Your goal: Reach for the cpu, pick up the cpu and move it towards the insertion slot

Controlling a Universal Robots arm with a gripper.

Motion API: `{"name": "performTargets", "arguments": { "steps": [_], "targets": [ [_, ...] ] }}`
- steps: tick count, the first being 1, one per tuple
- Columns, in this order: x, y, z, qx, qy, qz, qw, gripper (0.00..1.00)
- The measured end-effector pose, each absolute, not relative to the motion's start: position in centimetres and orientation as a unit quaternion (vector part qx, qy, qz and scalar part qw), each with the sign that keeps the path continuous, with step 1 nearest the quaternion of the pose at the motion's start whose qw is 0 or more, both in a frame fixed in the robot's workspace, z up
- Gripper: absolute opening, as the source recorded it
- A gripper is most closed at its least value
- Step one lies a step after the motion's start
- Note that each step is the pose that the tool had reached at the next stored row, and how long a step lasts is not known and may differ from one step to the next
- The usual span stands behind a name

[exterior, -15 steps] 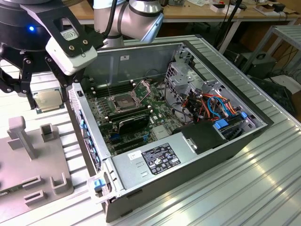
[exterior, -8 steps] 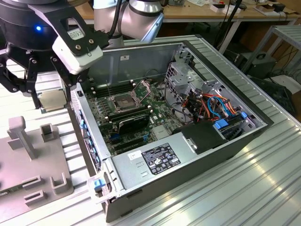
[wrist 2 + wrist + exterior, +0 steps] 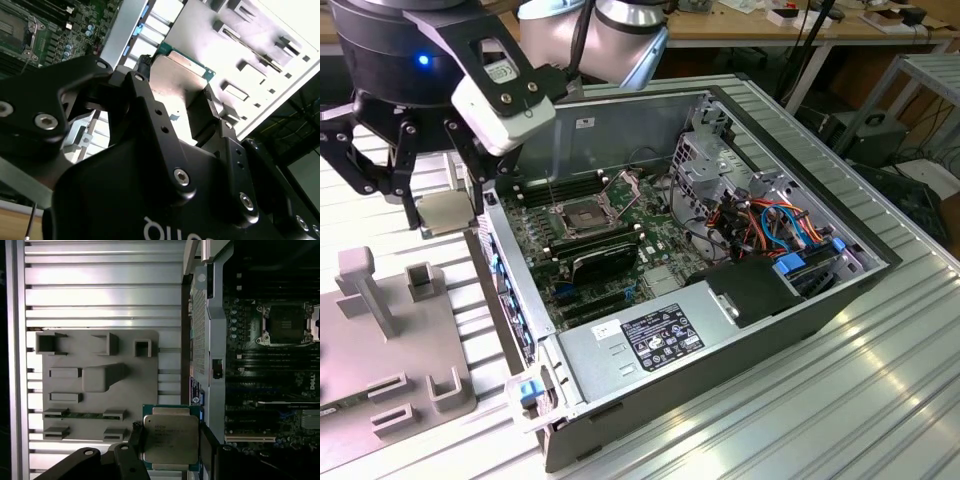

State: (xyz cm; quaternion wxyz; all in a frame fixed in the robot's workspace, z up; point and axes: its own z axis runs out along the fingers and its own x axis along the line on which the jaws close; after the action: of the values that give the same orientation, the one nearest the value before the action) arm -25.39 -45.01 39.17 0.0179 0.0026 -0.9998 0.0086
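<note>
A ribbed aluminium surface (image 3: 880,400) carries an open computer case (image 3: 720,300) and, to the exterior view's left of it, a grey holder tray (image 3: 380,360); workbenches stand behind. Between tray and case runs a bare strip of slats, and the case's side wall (image 3: 510,290) rises as the edge nearest me. My hand (image 3: 445,215) hangs above that strip, just outside the wall. My fingers (image 3: 136,450) are closed on the cpu (image 3: 171,438), pressing its two opposite edges. The chip is slightly oblong, with its long axis along my finger pads, and lies flat and level, its metal face turned up toward my wrist, squarely between my fingertips. The insertion slot (image 3: 582,217) sits inside the case on the green board (image 3: 660,250), its bracket (image 3: 623,185) hinged up and its dark centre uncovered, beyond the wall from the chip.
</note>
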Motion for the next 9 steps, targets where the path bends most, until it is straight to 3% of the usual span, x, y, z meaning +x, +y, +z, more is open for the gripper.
{"name": "performTargets", "arguments": {
  "steps": [9],
  "targets": [
    [-21.8, -44.8, 39.0, 0.002, -1.0, 0.01, 0.018, 0.54]
  ]
}}
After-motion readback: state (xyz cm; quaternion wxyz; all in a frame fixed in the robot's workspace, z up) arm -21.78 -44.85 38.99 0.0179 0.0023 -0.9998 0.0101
